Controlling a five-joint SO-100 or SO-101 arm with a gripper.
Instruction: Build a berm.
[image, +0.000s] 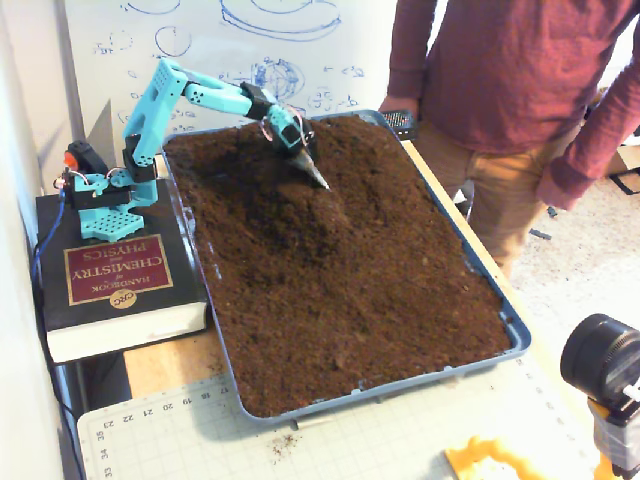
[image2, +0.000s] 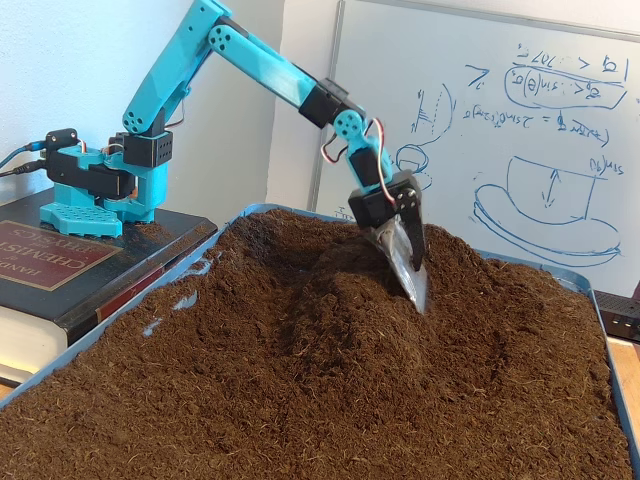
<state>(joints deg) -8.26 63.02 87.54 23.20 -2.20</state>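
Note:
A low berm (image: 300, 215) of dark brown soil rises in the far left part of the blue tray (image: 519, 338). In the side fixed view the berm (image2: 345, 305) is a rounded mound that stands higher than the soil around it. My gripper (image: 322, 184) looks shut and forms one pointed blade. It tilts downward, and its tip touches the right flank of the mound near the top. From the side, the gripper (image2: 419, 296) has its tip pressed into the soil on the mound's right slope. I see nothing held between the fingers.
The arm's base stands on a thick black book (image: 110, 275) to the left of the tray. A person (image: 500, 80) stands at the tray's far right corner. A whiteboard (image2: 520, 120) is behind. A cutting mat (image: 350, 440), a yellow object (image: 490, 462) and a camera lens (image: 600, 360) lie near the front.

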